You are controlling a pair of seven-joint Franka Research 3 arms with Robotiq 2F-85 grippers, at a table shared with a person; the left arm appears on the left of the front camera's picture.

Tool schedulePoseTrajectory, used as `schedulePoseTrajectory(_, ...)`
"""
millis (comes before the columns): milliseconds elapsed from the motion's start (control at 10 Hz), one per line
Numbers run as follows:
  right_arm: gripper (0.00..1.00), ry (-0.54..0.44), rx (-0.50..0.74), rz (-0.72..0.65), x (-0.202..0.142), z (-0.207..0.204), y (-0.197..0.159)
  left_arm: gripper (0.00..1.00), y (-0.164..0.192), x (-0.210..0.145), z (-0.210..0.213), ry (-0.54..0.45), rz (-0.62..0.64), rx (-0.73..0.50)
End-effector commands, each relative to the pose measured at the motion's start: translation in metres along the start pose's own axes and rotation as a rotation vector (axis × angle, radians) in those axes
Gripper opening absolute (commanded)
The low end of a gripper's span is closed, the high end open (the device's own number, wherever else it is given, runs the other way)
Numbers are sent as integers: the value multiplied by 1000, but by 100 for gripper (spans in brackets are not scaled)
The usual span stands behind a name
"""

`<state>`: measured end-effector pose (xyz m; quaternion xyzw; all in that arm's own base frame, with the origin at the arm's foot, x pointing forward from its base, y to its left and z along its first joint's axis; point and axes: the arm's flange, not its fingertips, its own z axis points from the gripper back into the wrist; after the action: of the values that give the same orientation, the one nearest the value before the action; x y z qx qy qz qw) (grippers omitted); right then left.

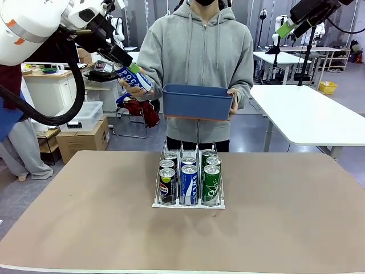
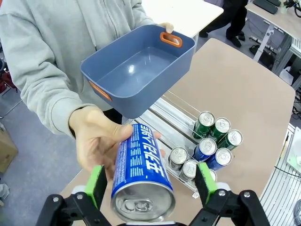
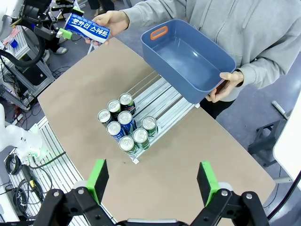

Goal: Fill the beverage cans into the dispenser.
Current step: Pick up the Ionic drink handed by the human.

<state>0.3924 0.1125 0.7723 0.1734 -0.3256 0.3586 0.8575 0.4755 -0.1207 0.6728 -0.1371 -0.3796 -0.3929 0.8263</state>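
— Status on the left claw [image 2: 151, 182]?

— From my console it's spread wide around a slim blue-and-white aluminium can [image 2: 141, 165]. I see a gap between each green pad [image 2: 97, 182] and the can's side. A person's hand [image 2: 94, 141] grips the can from beneath.

— Which way does it lie?

— Its long axis runs along the fingers, silver top toward the wrist, base toward the person. On my front feed it's tilted, raised beyond the tan table [image 1: 285, 217], just left of the dark-blue plastic bin [image 2: 162, 80] the person holds.

— Right claw [image 3: 153, 176]?

— Wide open, gripping nothing, high over the table. Other slim cans [image 1: 189, 182] stand upright in the silver three-lane metal rack [image 1: 189, 204].
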Motion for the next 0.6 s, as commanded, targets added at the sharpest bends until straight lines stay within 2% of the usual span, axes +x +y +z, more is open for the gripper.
schedulePoseTrajectory(0,100,6,-5,-1,0,0,0,100,6,-2,-4,-24,-9,5)
schedulePoseTrajectory(500,100,6,-5,-1,0,0,0,100,7,-2,-3,-8,-17,44)
